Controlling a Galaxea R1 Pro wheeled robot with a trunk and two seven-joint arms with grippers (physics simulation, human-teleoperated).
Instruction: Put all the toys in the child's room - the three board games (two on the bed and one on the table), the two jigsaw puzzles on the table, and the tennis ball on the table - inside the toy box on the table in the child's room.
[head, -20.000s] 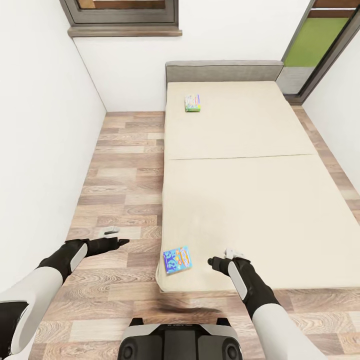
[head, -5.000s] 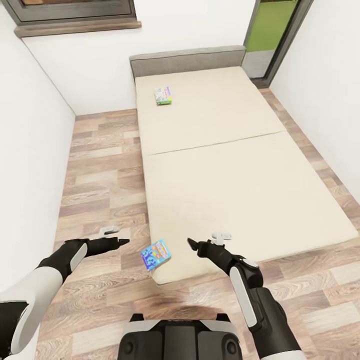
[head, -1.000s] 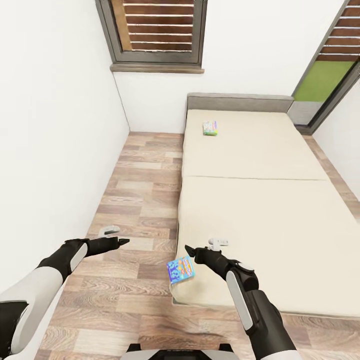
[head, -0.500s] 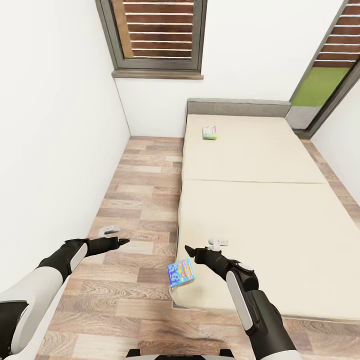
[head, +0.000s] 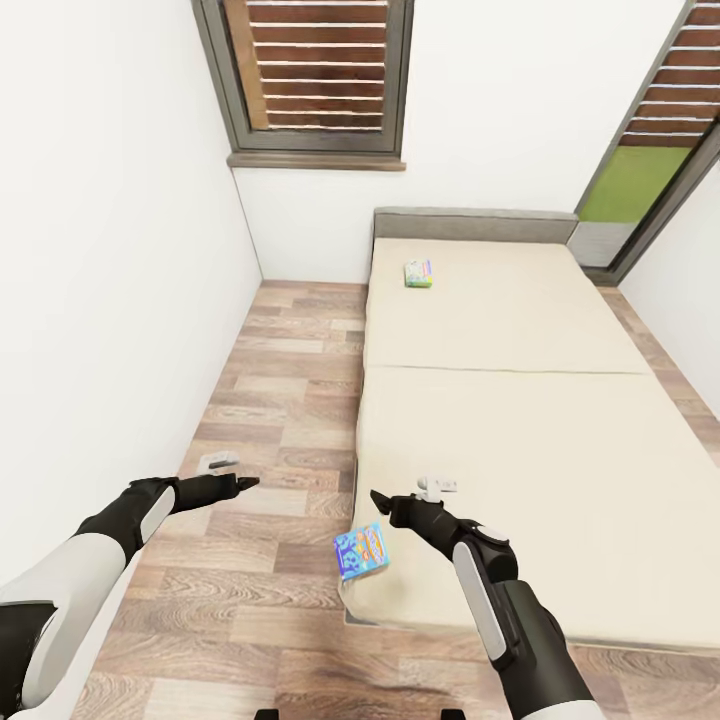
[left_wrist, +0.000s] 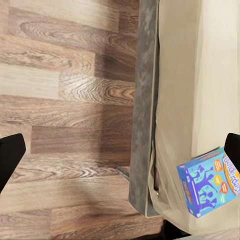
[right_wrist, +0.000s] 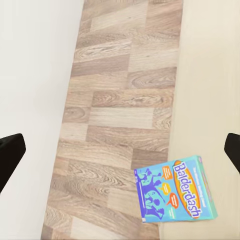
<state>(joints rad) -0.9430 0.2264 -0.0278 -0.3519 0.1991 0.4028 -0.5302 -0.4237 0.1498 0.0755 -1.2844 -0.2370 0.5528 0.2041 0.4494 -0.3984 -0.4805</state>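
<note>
A blue "Balderdash" board game (head: 361, 551) lies at the near left corner of the bed (head: 520, 440), its side reaching over the mattress edge; it also shows in the left wrist view (left_wrist: 210, 180) and the right wrist view (right_wrist: 177, 196). A second, greenish board game (head: 419, 273) lies far off near the headboard. My right gripper (head: 380, 500) hovers open just above and beside the blue game, with nothing between its fingers (right_wrist: 10, 155). Over the floor to the left of the bed, my left gripper (head: 242, 484) is open and holds nothing. The table and toy box are out of view.
A strip of wooden floor (head: 280, 400) runs between the white left wall (head: 110, 300) and the bed. A window (head: 315, 80) sits in the back wall, left of the headboard (head: 470, 222). At the back right is a dark-framed door with a green panel (head: 625, 190).
The whole picture has shifted a little, so the camera has moved. Both arms keep the same pose and the blue game still lies on the bed corner.
</note>
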